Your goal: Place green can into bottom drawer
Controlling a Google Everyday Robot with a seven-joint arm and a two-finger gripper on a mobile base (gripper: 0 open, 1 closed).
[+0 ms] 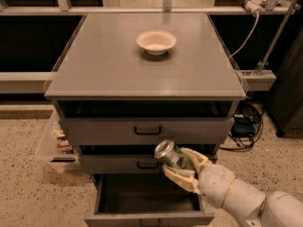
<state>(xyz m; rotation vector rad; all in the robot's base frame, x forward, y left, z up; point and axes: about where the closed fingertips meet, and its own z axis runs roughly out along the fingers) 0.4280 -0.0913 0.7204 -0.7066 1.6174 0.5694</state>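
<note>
The green can [170, 156] is held tilted, its silver end [163, 150] pointing up and left. My gripper [185, 168] is shut on it, with cream fingers [181, 179] above and below the can. The arm comes in from the lower right. The can hangs in front of the middle drawer [113, 163], above the right part of the bottom drawer [142, 196]. The bottom drawer is pulled open and shows a dark inside.
A cream bowl [156, 41] sits on the grey cabinet top [104, 65]. The top drawer [147, 130] with a black handle is shut. A clear bin with packets [57, 143] stands on the floor at left. Cables [246, 122] lie at right.
</note>
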